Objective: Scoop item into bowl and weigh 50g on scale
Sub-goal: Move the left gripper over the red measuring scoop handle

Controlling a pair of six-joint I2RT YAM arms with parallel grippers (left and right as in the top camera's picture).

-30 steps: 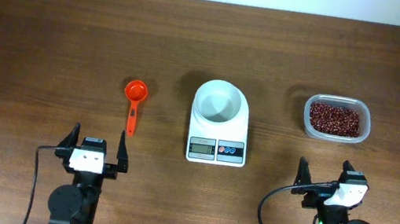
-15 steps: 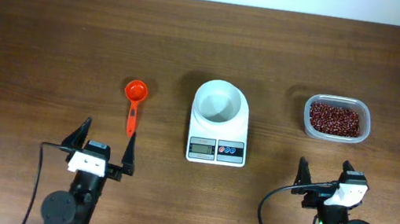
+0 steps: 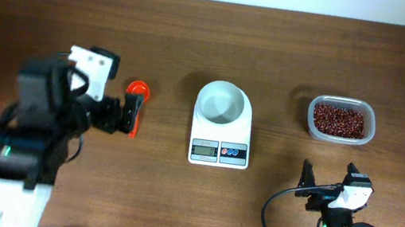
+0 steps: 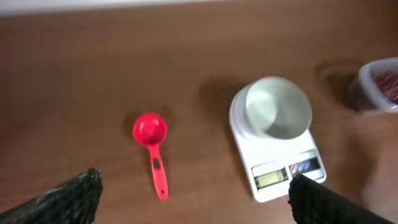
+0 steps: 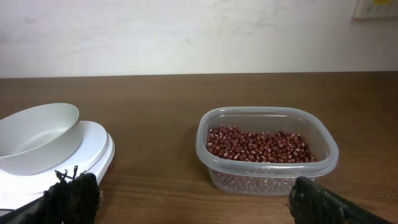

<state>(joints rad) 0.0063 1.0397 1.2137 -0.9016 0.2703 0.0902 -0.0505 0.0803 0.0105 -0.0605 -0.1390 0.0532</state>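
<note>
One brown wooden surface (image 3: 197,40) carries all of it. Over its left half your left arm (image 3: 31,128) reaches out. The left pincer (image 4: 194,180) hangs above the handle of the scoop, spread wide with nothing between its fingers.

The scale (image 3: 221,135) sits mid-surface, its display toward the near edge, too small to read. Toward the right edge, well apart from it, is the clear tub (image 3: 371,129). The right pincer (image 3: 327,176) waits by the near edge toward the right corner, also wide open and empty.

The bowl (image 3: 222,104) stands on the scale, and it looks empty. The orange-red scoop (image 4: 151,134) lies flat, left of the scale, with its cup toward the far edge. The beans (image 3: 338,119) are all in the tub, so no weighing has begun.

Here is what I think can go wrong for you:
- **Pickup:** the handle is thin and flat on the wood. A descent slightly off line would let a finger push it aside or pinch only its edge.
- **Carry:** the scoop must cross past the scale to the tub. A low carry could knock the bowl or press the platform and spoil the reading.
- **Pour:** a heaped scoop would shed beans on the way, and a hasty pour would overshoot 50 g.
</note>
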